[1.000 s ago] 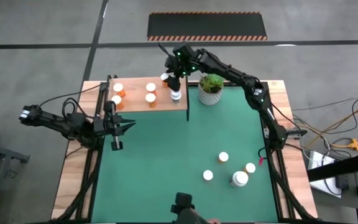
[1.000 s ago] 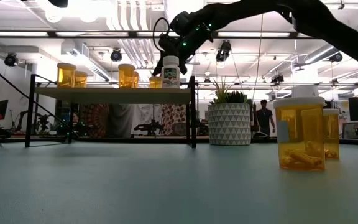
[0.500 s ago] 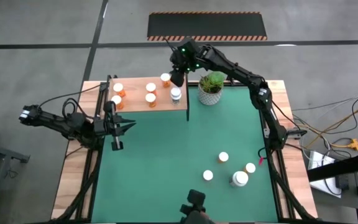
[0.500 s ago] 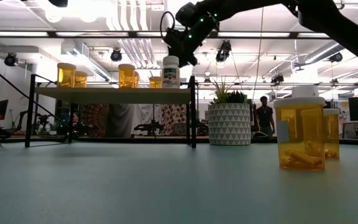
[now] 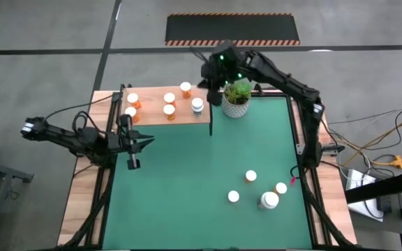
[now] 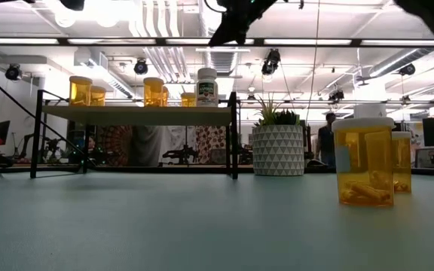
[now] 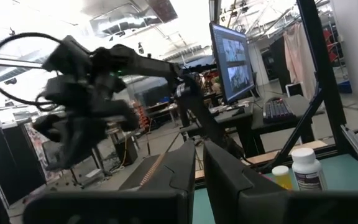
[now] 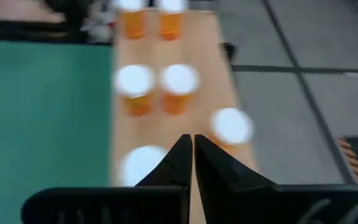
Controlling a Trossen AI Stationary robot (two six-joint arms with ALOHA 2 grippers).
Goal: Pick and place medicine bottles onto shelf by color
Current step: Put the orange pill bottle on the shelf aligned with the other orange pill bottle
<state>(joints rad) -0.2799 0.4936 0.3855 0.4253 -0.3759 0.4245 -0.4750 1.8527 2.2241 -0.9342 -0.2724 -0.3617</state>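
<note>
Lifted off the white bottle (image 5: 197,105), right tool (image 5: 211,77), closed and empty, hangs near the plant (image 5: 237,93).

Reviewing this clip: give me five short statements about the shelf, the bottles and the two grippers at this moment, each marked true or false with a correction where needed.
1. A white bottle stands on the shelf. True.
2. The right gripper holds a bottle. False: it is shut on nothing, above the shelf's far end.
3. Four bottles stand on the green mat. True.
4. The potted plant sits on the shelf. False: it stands on the mat beside it.
5. The left gripper is wide open. False: it is shut, waiting at the table's left side.
</note>
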